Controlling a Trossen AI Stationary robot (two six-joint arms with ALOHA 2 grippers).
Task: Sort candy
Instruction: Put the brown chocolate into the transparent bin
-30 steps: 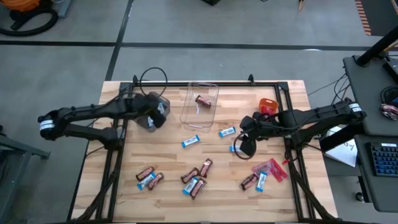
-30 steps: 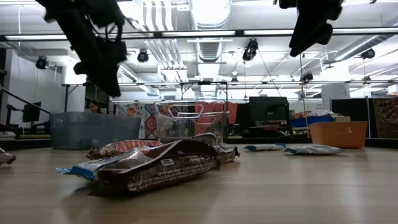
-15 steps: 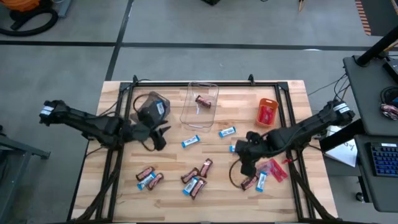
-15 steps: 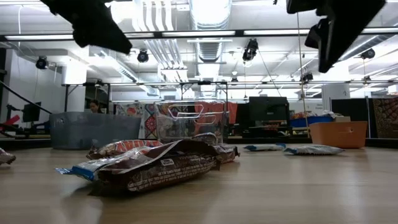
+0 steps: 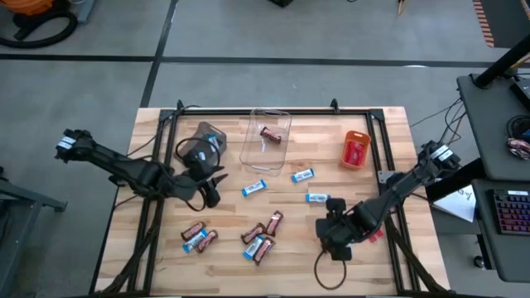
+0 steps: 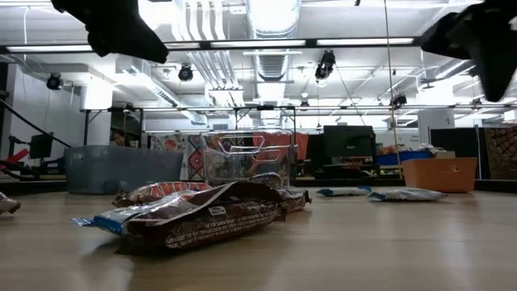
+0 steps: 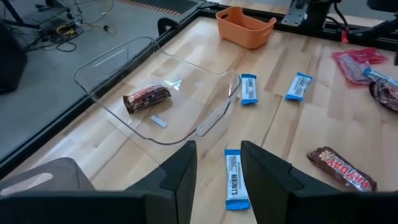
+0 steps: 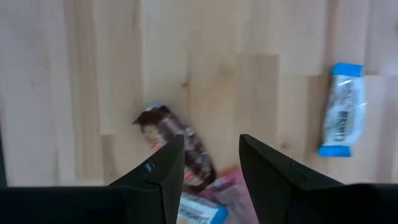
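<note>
Counting one dark brown bar (image 5: 269, 133) inside the clear bin (image 5: 281, 116), flat on its floor. Finding three blue-and-white bars (image 5: 255, 189) loose on the wood just out from the clear bin's front and right side, each apart from the others. Farther from the clear bin, toward the table's front edge, seeing two clusters: a left cluster (image 5: 197, 237) of two brown and one blue-and-white, touching, and a middle cluster (image 5: 262, 236) of three brown and one blue-and-white. Red wrappers (image 5: 356, 152) piled in the orange bin (image 5: 357, 134), right of the clear bin; too small to count. One grey bin (image 5: 203, 136) just left of the clear bin.

Left gripper (image 7: 217, 158) hanging near the clear bin's front left corner, beside the grey bin, fingers apart and empty, aimed at one of the loose blue-and-white bars. Right gripper (image 8: 211, 155) well away from the clear bin, front right, fingers parted and empty above a brown bar (image 8: 180, 146), a red wrapper (image 8: 227, 183) and one more blue-and-white bar (image 8: 342, 112).
</note>
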